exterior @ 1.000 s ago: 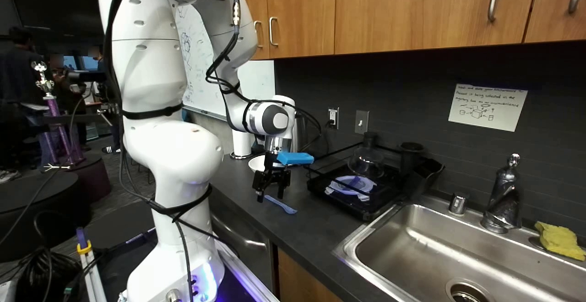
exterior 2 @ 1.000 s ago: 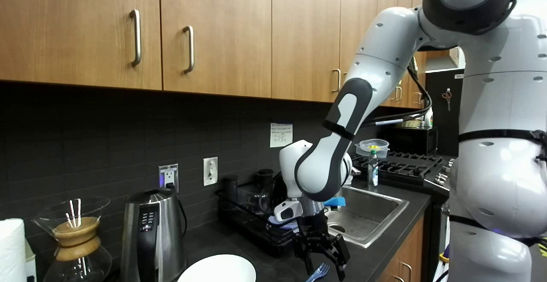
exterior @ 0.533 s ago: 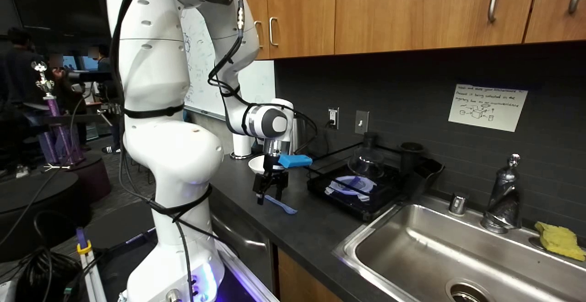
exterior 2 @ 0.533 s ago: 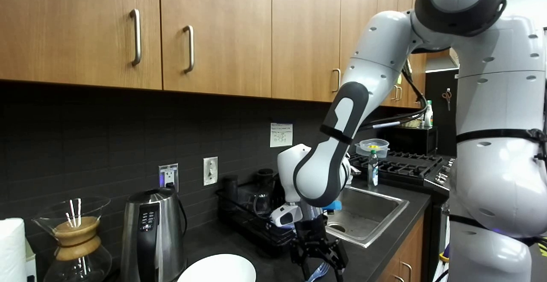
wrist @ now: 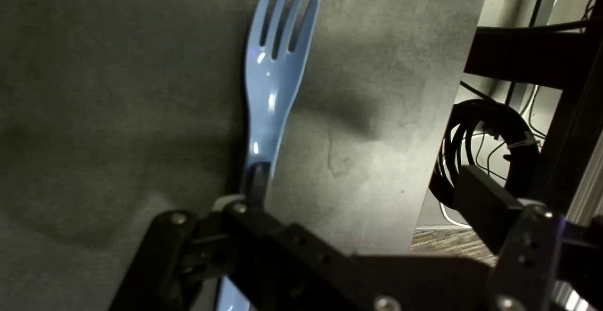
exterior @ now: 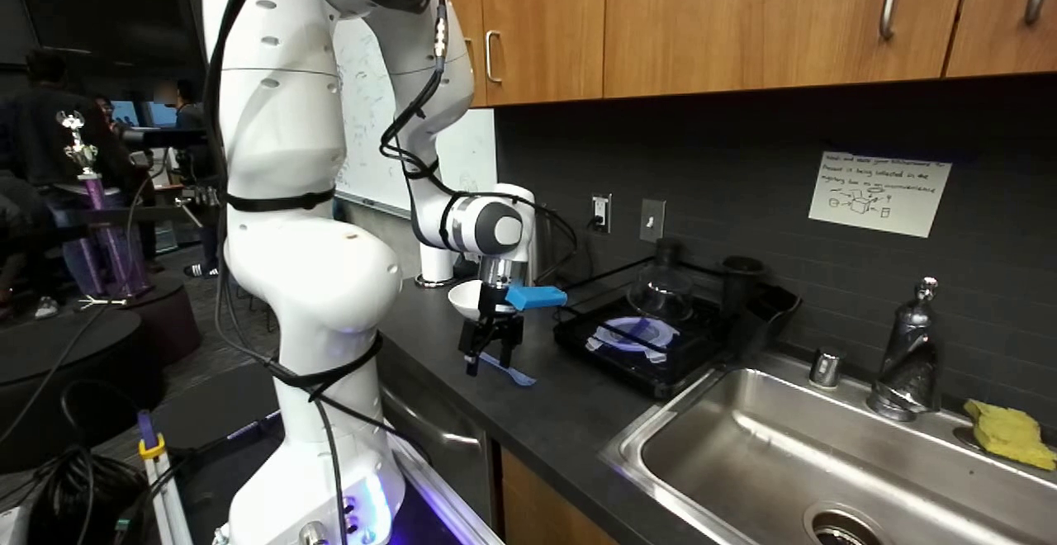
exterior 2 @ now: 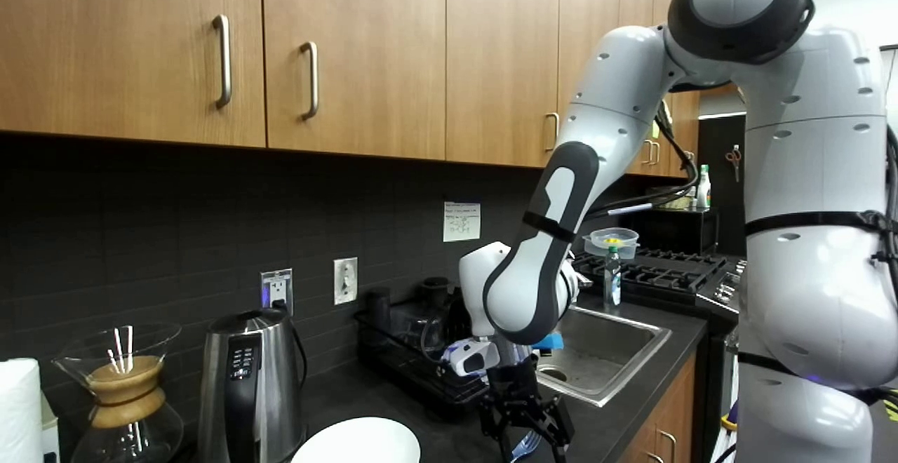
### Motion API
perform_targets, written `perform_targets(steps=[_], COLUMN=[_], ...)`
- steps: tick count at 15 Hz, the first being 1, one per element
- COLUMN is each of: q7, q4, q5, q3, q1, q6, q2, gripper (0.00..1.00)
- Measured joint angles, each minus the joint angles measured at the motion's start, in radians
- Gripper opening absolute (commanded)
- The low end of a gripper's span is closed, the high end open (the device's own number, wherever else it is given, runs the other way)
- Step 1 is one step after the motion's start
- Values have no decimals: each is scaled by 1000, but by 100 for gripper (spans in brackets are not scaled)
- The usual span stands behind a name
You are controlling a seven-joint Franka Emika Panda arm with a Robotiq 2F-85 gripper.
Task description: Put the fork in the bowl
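The blue fork [exterior: 516, 376] lies flat on the dark counter in both exterior views [exterior 2: 526, 443]. In the wrist view the fork [wrist: 271, 89] has its tines at the top, and its handle passes under my left-hand finger. My gripper [wrist: 367, 181] is open and empty, with its other finger past the counter's edge. In an exterior view the gripper [exterior: 489, 363] points down close above the fork; it also shows in an exterior view [exterior 2: 532, 449]. I cannot tell whether the finger touches the fork. The white bowl [exterior: 466, 299] stands behind the gripper and also shows in an exterior view [exterior 2: 358, 442].
A black dish rack [exterior: 611, 363] with a clear glass vessel stands beside the gripper, then the sink [exterior: 743, 462]. A steel kettle [exterior 2: 245, 386] and a glass coffee maker [exterior 2: 126, 407] stand near the bowl. A blue block [exterior: 535, 296] sits at my wrist.
My gripper has sunk a little closer to the counter over the fork. The upper arm and elbow have shifted slightly. The fork and bowl have not moved.
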Motion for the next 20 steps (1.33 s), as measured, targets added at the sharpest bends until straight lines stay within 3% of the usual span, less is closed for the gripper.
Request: perform_targets(steps=[6,11,20], q7=[-30,41,46], q4=[0,1,14], q5=[-4,-87,-99], q3=[5,8,-10], q1=[-6,-6,-17], q6=[9,7,-24], q2=[7,-22,-23], gripper=[100,100,100])
